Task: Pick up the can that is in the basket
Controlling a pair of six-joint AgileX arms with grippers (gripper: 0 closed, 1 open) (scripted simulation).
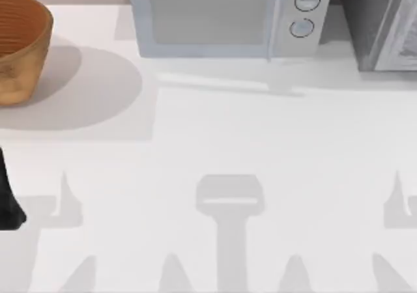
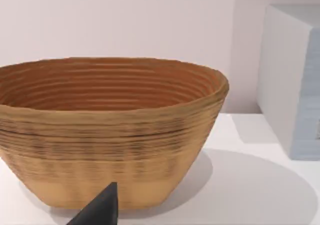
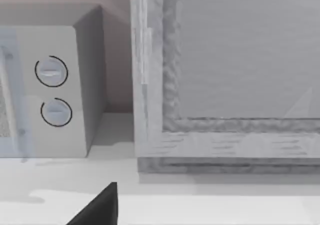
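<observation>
Top view: basket (image 1: 19, 49) upright at far left, mouth upward; left gripper's (image 2: 97, 210) grip state unclear.

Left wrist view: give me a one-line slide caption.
Left gripper faces the wicker basket on the white table, microwave beside it.

AgileX arms: dark, matte bodywork showing at the frame edges.

Left arm (image 1: 8, 198) is appearing in the top view as a black, rounded mass, narrow above and bulging lower down, with no markings, cables or screws readable. Left gripper fingertip (image 2: 100, 210) is showing in the left wrist view as a charcoal wedge with a pointed tip and flat, faceted faces. Right gripper fingertip (image 3: 97, 208) is looking the same: black, angular, plain.
</observation>
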